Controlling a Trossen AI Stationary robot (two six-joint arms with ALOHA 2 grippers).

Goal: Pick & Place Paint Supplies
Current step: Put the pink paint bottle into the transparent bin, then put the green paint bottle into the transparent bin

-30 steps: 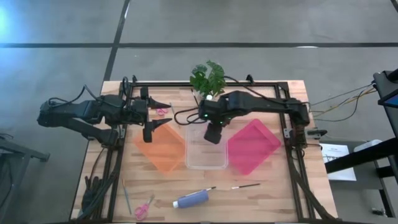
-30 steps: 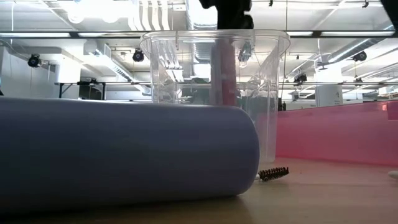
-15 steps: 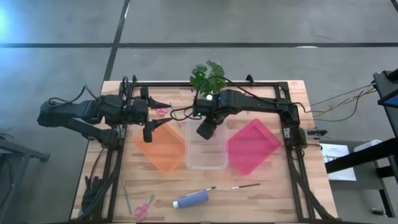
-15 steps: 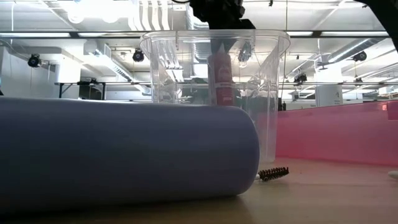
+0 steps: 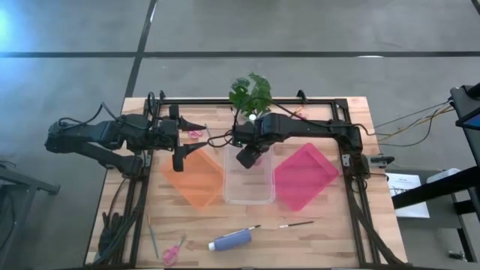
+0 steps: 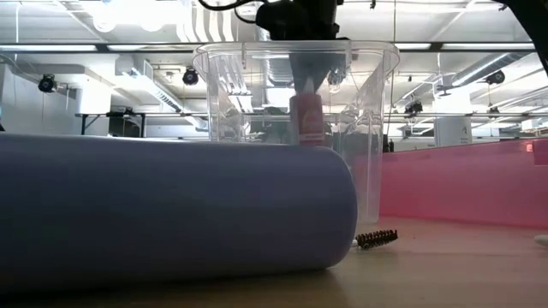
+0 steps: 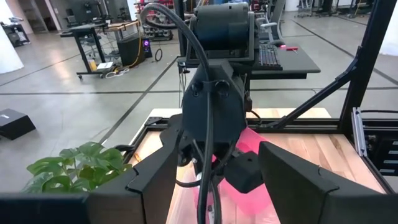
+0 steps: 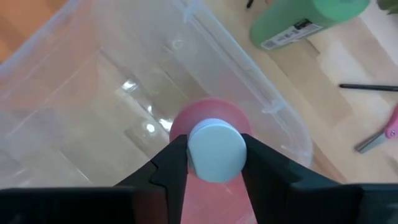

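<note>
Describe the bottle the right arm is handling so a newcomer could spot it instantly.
Find the clear plastic bin between the orange and pink bins. Inside its far end, the right hand grips a pink bottle by its pale cap; the other bottles lie outside, on the table.

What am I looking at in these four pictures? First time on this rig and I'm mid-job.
Two dark robot arms work at a wooden table. One picture looks straight down, one looks level from table height, and two come from cameras on the arms' wrists. The right gripper is shut on a pink paint bottle with a pale cap, holding it inside the clear plastic bin. The left gripper waits, open, over the orange bin's edge. On the table lie a blue paint bottle, two paintbrushes, pink-handled scissors, a pink bin and a leafy plant.
</note>
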